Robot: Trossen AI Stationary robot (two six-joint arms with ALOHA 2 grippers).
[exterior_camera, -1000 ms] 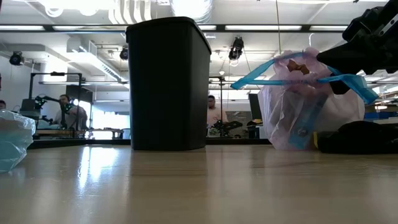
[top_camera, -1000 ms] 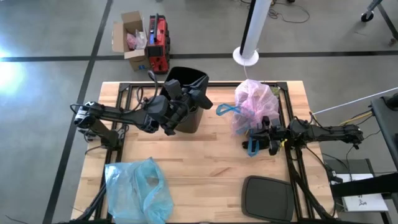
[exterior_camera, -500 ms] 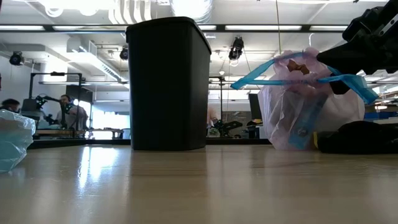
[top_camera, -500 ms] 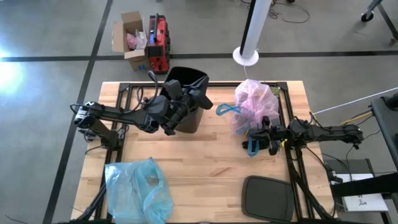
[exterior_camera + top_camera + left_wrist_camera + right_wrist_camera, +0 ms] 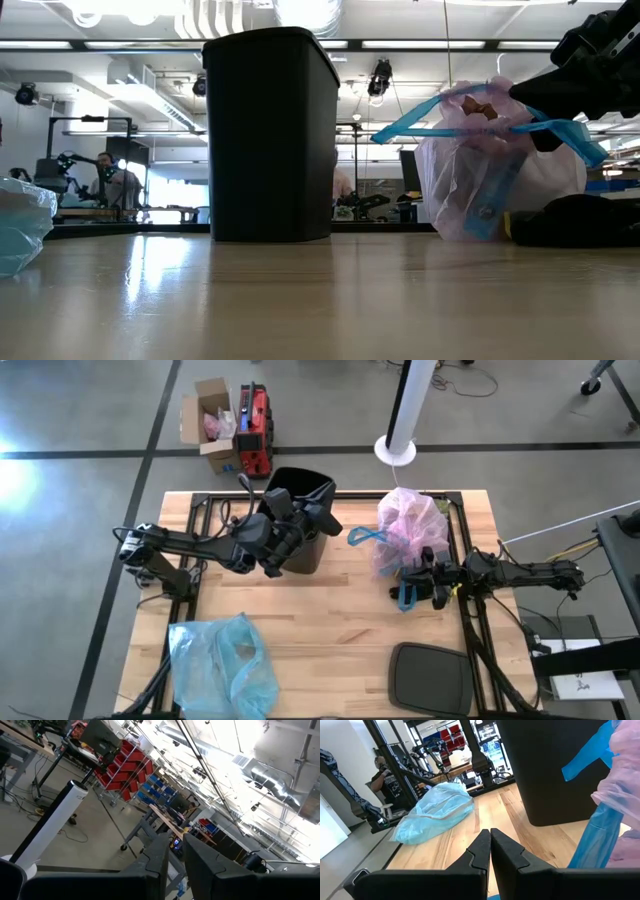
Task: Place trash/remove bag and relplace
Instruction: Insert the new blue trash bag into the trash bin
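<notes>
Bag [image 5: 408, 530] full, out of bin [image 5: 303, 520], resting on desk [image 5: 330, 620]; right end effector [image 5: 413, 586] pinched together on blue drawstring [image 5: 405, 597]. Left end effector [image 5: 283, 525] nearly closed in the air, higher than the bin and not touching it.

Only a person [image 5: 343, 188] in the room behind has slipped mostly behind the bin [image 5: 268, 135]

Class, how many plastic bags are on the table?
2: the pink bag beside the bin, by the right gripper; the blue bag at the table's near left corner.
</notes>
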